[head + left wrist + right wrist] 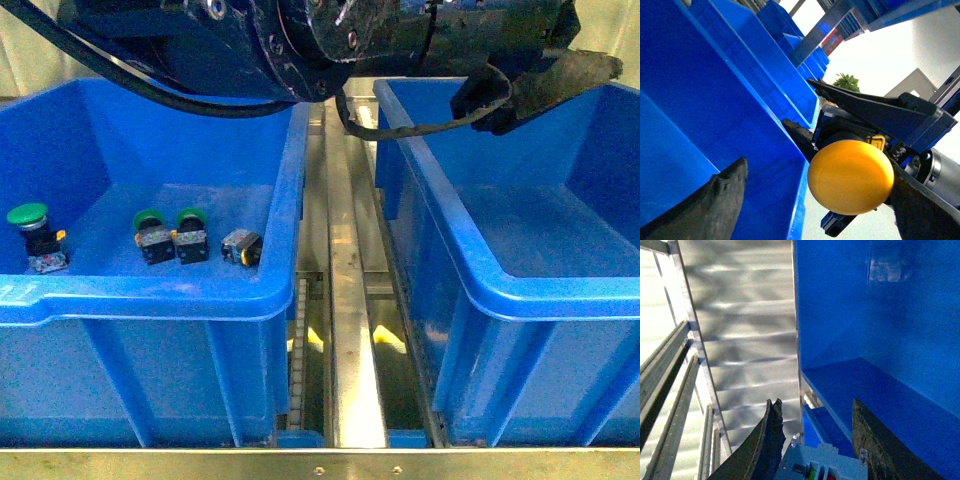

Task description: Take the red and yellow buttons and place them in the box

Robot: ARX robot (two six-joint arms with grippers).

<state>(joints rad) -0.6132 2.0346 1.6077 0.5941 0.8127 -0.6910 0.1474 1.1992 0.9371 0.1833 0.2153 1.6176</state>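
Yellow button [850,177] is up in the air, not in either box. In the left wrist view its round cap faces that camera square on. Its long axis runs from the cap straight back into the dark body behind it, away from the left hand.

Two smooth dark fingers [865,110] reach in from the side and close on the body, one on each side, just behind the cap. That looks like the right hand, clamped on the button.

Left hand [817,170] is spread wide and grips nothing. One rough finger sits well clear of the cap. The other is just beside the cap's edge; I can't tell whether it touches.

In its own wrist view the right hand [815,405] points sideways, with a blue box [880,340] ahead of it. A pale block [820,465] with green and red marks sits between the finger roots. I can't tell whether that is the button's rear end.

In the front view the right box [520,295] has a bare floor where it shows. The left box [150,295] holds three green-capped switches [150,222] and a fourth switch [241,246] lying on its side, cap colour not visible. No red button shows in any view.
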